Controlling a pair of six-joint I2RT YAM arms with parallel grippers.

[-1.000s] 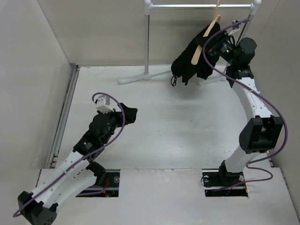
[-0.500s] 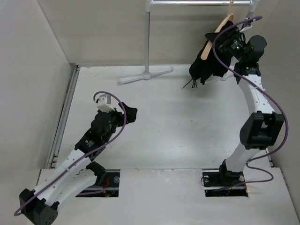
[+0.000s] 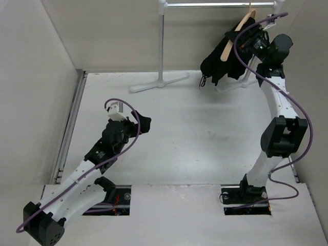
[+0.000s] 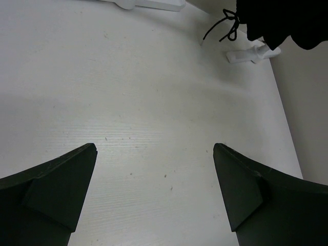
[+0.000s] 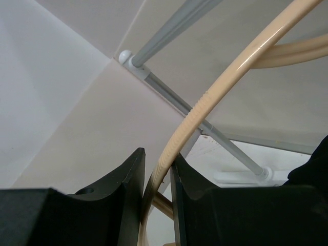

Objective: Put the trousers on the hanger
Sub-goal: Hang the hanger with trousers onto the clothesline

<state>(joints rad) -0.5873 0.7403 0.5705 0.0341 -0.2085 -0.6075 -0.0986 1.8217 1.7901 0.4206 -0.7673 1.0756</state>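
Note:
The black trousers [image 3: 219, 60] hang bunched over the tan wooden hanger [image 3: 234, 33], high at the back right by the white garment rail [image 3: 220, 4]. My right gripper [image 3: 252, 37] is shut on the hanger's curved bar [image 5: 205, 97], which runs between its fingers [image 5: 128, 179]. A corner of the trousers [image 5: 315, 164] shows at the right edge there. My left gripper [image 3: 143, 123] is open and empty over the table at centre left; its jaws [image 4: 154, 169] stand wide apart. The trousers [image 4: 277, 20] and their drawstring [image 4: 223, 28] show far off in the left wrist view.
The rail's white upright post [image 3: 162, 41] and floor foot [image 3: 159, 82] stand at the back centre. A second foot [image 3: 233, 84] lies under the trousers. Walls close in on the left, back and right. The rail bar [image 5: 174, 25] crosses above the hanger.
My right gripper has lifted the hanger with the trousers up and right, closer under the rail's right end. My left arm has barely moved.

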